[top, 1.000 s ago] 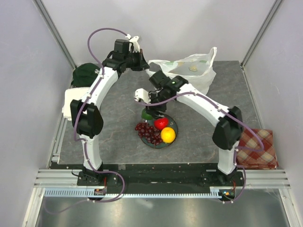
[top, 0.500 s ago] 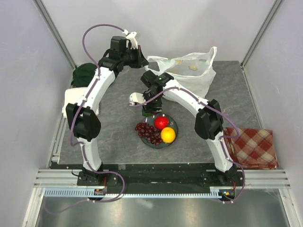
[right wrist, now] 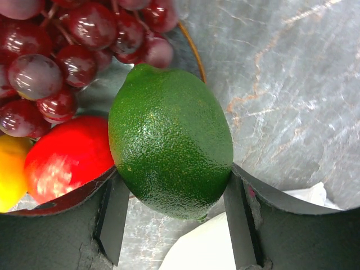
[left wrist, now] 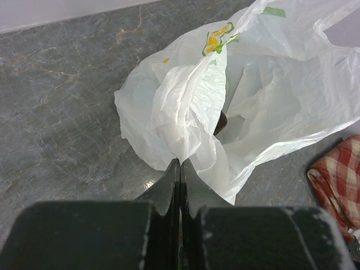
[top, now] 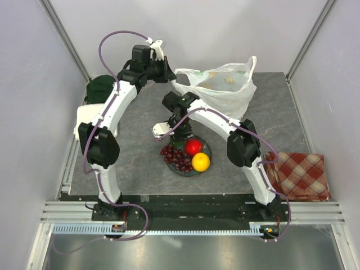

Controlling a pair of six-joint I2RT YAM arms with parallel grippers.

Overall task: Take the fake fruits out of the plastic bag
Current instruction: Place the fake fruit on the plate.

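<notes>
My right hand point(right wrist: 173, 191) is clenched on the green oval fruit point(right wrist: 169, 140), one finger on either side. It holds the fruit at the rim of the plate point(right wrist: 194, 50), right beside the red apple point(right wrist: 64, 160) and the grape bunch point(right wrist: 67, 50). The yellow-orange fruit point(right wrist: 8, 174) lies past the apple. My left hand point(left wrist: 180, 169) pinches a fold of the plastic bag point(left wrist: 270, 95), which gapes open on the counter point(left wrist: 67, 95).

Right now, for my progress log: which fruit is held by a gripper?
The green lime, clamped in the right gripper; grapes, red apple and yellow fruit lie free on the plate.
</notes>
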